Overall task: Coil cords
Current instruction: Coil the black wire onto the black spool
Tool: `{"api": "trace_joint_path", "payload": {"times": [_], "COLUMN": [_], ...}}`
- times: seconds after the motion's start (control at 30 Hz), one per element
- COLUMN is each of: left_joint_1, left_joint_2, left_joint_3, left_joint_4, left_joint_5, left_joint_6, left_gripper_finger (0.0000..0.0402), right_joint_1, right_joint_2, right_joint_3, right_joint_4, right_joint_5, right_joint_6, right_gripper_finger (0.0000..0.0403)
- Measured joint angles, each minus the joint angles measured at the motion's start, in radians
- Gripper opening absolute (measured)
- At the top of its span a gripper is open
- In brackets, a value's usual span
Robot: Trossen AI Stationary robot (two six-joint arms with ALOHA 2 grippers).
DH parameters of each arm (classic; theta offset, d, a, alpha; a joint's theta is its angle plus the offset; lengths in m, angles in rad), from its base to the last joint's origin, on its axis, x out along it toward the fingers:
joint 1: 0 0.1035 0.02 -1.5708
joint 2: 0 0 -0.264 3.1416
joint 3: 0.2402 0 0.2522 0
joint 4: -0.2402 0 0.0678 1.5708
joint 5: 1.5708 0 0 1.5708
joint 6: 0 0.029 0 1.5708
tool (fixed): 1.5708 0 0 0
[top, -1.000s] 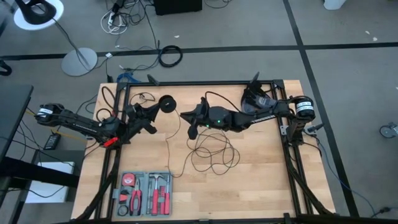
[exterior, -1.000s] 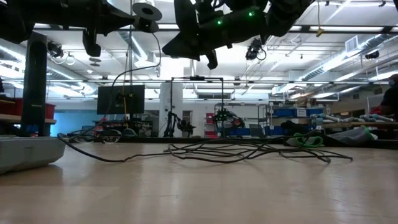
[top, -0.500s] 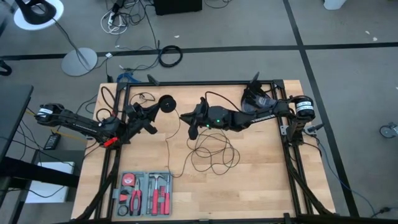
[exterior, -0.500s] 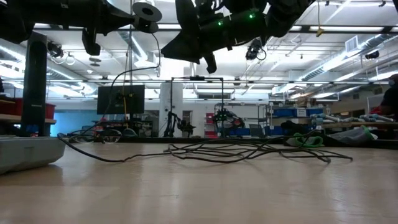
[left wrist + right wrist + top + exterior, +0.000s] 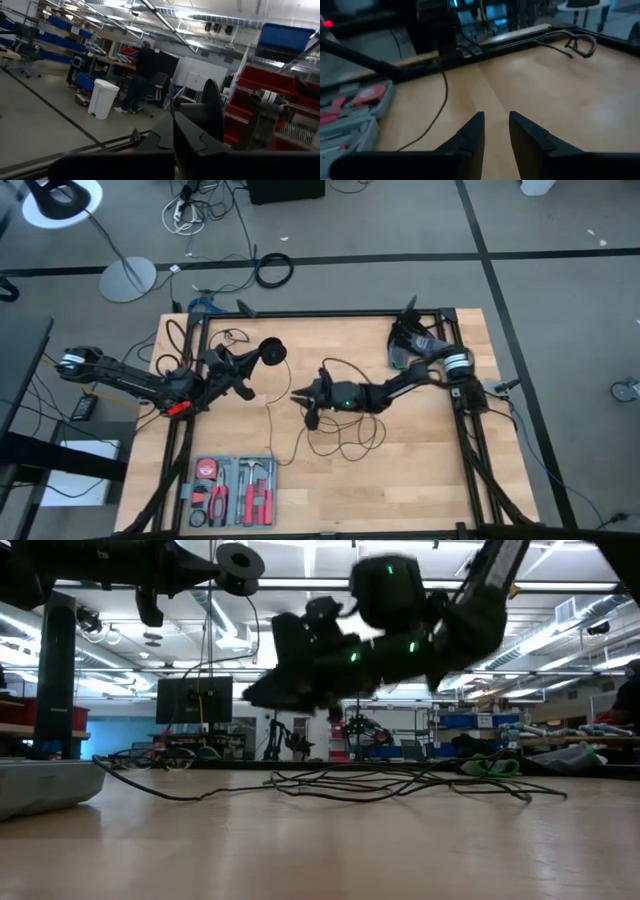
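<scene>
From above, the right arm's body covers part of the thin black cord [image 5: 345,435] where its loops run under it, so how many loops lie there cannot be counted. In the low view the right pincer [image 5: 262,697] is a dark blur against the ceiling lights; its fingers cannot be made out there. The tool case [image 5: 40,785] is cut off by that picture's left edge. In the left wrist view the puck [image 5: 211,116] shows edge-on, half behind the fingers [image 5: 167,132].
</scene>
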Motion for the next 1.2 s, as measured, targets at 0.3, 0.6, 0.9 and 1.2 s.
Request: {"api": "trace_joint_path", "payload": {"times": [0.3,0.6,0.9,1.2], "left_joint_1": [-0.006,-0.008,-0.004,0.010], "left_joint_2": [0.000,0.000,0.000,0.027], "left_joint_3": [0.000,0.000,0.000,0.001], "left_joint_4": [-0.061,-0.071,-0.094,-0.102], "left_joint_5": [0.063,0.067,0.048,0.024], "left_joint_6": [0.051,0.085,0.098,0.094], "left_gripper_finger": [0.0000,0.0000,0.0000,0.0000], "right_joint_1": [-0.062,-0.122,-0.183,-0.143], "right_joint_2": [0.141,0.114,-0.012,-0.013], "right_joint_3": [0.000,-0.044,-0.081,0.070], "right_joint_4": [0.403,0.383,0.390,0.127], "right_joint_5": [-0.125,-0.244,-0.261,-0.283], "right_joint_6": [0.085,0.150,0.138,0.068], "right_gripper_finger": [0.0086,0.0078,0.0060,0.0064]}}
